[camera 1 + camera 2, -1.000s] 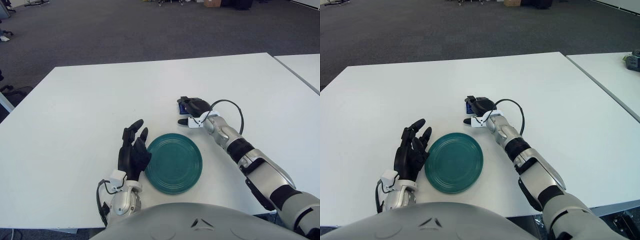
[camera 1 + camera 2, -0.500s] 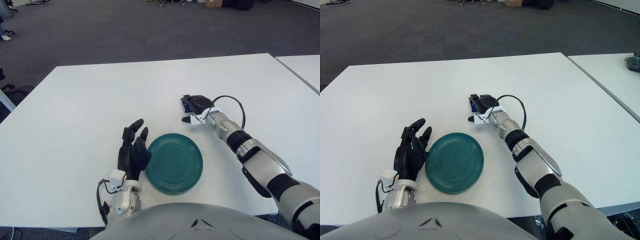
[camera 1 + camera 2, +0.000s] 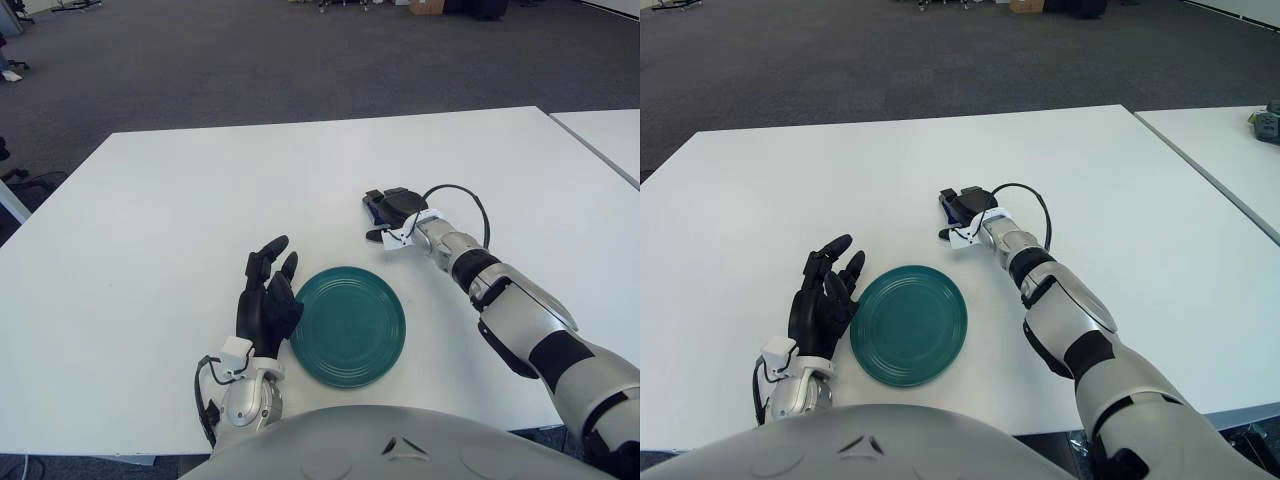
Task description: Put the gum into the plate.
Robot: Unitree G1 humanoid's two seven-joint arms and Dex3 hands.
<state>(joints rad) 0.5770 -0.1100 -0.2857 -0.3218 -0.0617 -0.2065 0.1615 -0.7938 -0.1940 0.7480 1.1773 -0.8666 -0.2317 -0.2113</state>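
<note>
The gum (image 3: 946, 209) is a small blue pack on the white table, just beyond the plate's far right edge. My right hand (image 3: 386, 209) lies over it with its dark fingers still spread open, so only a sliver of blue shows. The round teal plate (image 3: 348, 325) lies flat near the table's front edge, with nothing in it. To the left of the plate, my left hand (image 3: 266, 298) stands upright with its fingers spread, holding nothing.
The white table (image 3: 200, 200) reaches far to the left and back. A black cable (image 3: 455, 193) loops over my right wrist. A second white table (image 3: 610, 130) stands at the right across a narrow gap. Grey carpet lies beyond.
My right hand has shifted slightly back and to the right over the gum, and the forearm has swung closer in. The left hand and plate have not moved.
</note>
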